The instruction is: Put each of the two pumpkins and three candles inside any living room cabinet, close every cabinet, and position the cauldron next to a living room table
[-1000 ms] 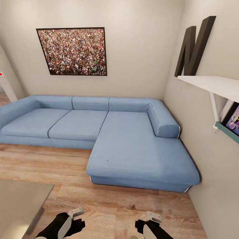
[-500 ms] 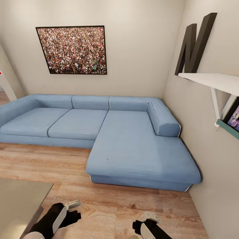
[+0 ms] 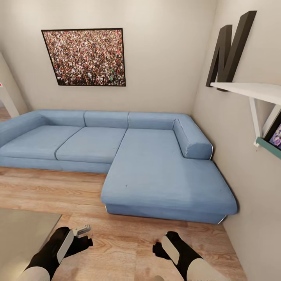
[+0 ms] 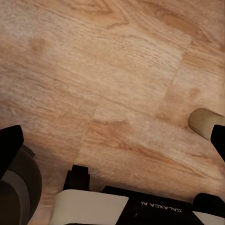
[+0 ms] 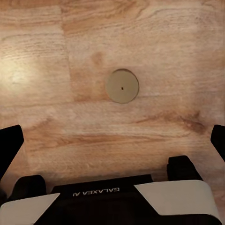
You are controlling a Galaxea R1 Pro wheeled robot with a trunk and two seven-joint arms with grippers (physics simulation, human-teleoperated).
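Observation:
A candle [image 5: 122, 86] stands on the wood floor, seen from straight above in the right wrist view as a beige disc with a dark wick dot. My right gripper [image 5: 112, 140] hangs open above it, its black fingertips [image 5: 10, 143] far apart and nothing between them. In the left wrist view a beige stubby cylinder [image 4: 204, 123], apparently a candle, sits near one fingertip of my open, empty left gripper [image 4: 112, 140]. The head view has both grippers low over the floor, left gripper [image 3: 81, 234] and right gripper [image 3: 158, 248]. The pumpkins, cabinet and cauldron are out of view.
A blue L-shaped sofa [image 3: 156, 171] fills the room ahead, its chaise reaching toward me. A grey table's corner [image 3: 23, 230] juts in at lower left beside my left arm. A white wall shelf [image 3: 249, 90] with a black letter N sticks out on the right.
Both forearms have come further into the head view. The right wrist has turned, so its pale finger piece no longer shows. The picture has also shifted slightly, so the camera moved.

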